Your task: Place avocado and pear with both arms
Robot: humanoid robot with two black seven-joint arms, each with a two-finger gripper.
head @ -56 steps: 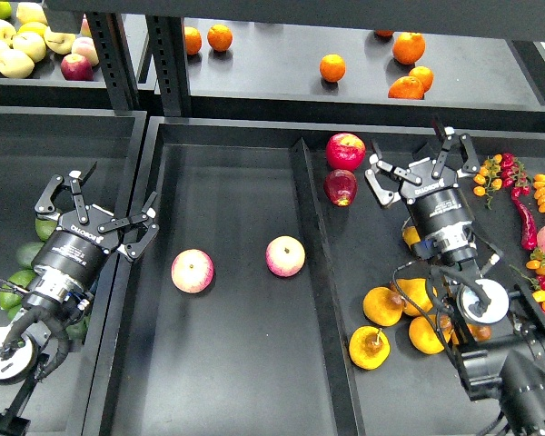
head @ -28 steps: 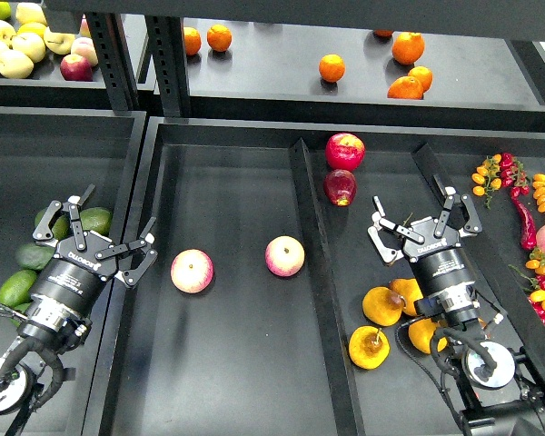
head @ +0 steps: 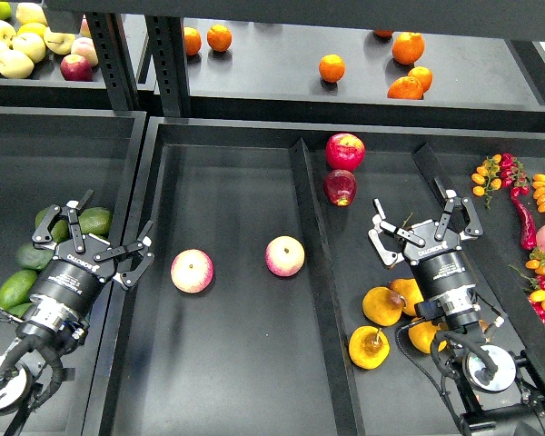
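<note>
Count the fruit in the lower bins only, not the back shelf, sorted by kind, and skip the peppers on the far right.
Pink-yellow apples: 2
Red apples: 2
Pears visible: 4, two partly hidden by the right arm
Avocados visible: 5, partly hidden by the left arm
Total: 13

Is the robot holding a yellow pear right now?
No, both tools, left and right, are open and empty above the fruit.

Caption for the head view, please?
Both open tools, left and right, hover over avocados and pears.
</note>
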